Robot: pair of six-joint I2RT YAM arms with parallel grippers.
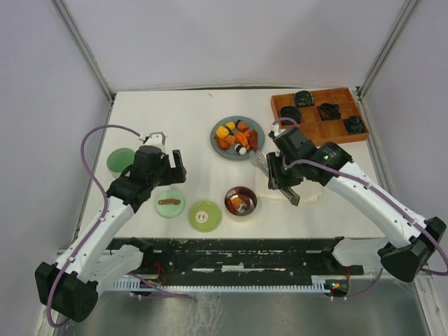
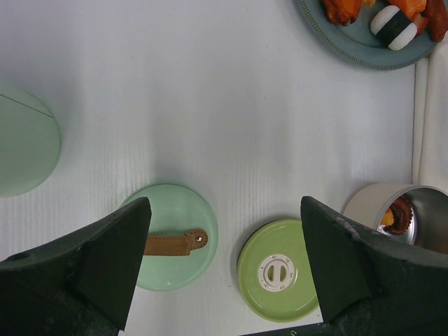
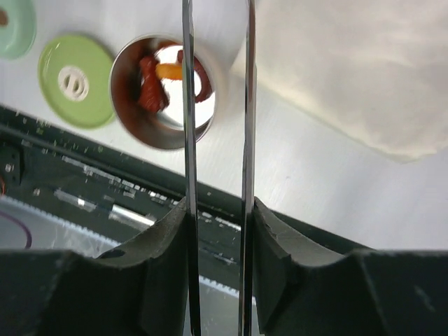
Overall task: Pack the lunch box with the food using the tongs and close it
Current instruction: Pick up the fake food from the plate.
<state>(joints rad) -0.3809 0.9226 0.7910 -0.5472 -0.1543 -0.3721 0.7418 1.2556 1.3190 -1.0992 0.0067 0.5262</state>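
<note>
Right pincer (image 3: 218, 220) pinches the thin steel tongs (image 3: 187, 126) by both blades, the steel bowl (image 3: 157, 143) ahead, just to its left (light, springy, slick metal, likely best squeezed mid-length). Left pincer (image 2: 224, 206) hangs spread and empty, lime-green lid (image 2: 280, 269) below it.

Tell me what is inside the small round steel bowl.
In the small round steel bowl lie red-brown food pieces and one orange piece. The silver metal tongs cross it, hiding a strip; anything beneath the pieces is covered.
</note>
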